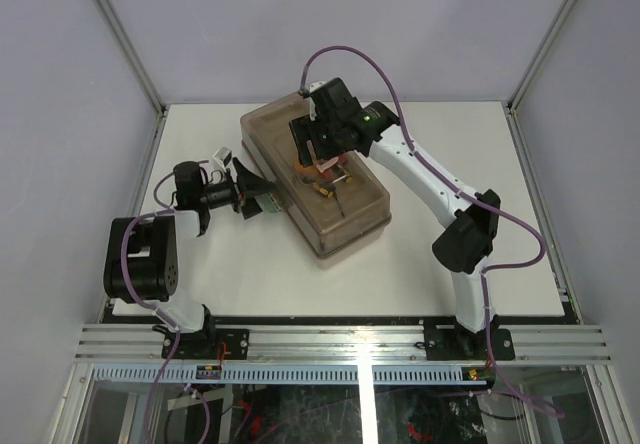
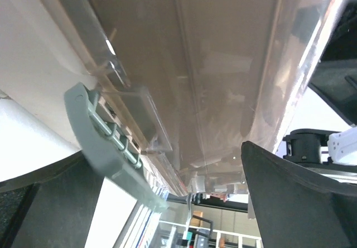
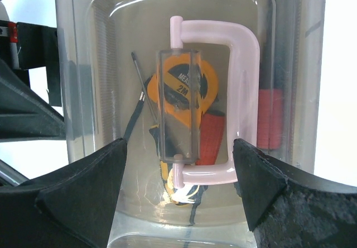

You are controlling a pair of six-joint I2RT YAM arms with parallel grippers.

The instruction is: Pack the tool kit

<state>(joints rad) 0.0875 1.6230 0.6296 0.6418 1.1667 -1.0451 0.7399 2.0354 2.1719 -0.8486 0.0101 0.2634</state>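
Observation:
A clear, brown-tinted tool box [image 1: 315, 179] lies on the white table with its lid down. Its pale pink handle [image 3: 223, 97] shows from above in the right wrist view. Through the lid I see an orange tape measure [image 3: 181, 86], red-handled tools [image 3: 212, 139] and dark thin tools. My right gripper [image 1: 322, 142] hovers open just above the lid, its fingers [image 3: 83, 198] either side of the handle, holding nothing. My left gripper [image 1: 255, 192] is open at the box's left side, around the grey latch [image 2: 111, 147]; whether it touches the latch I cannot tell.
Grey frame posts [image 1: 125, 39] stand at the table's back corners. A rail [image 1: 340, 342] runs along the near edge by the arm bases. The box wall [image 2: 223, 63] fills the left wrist view.

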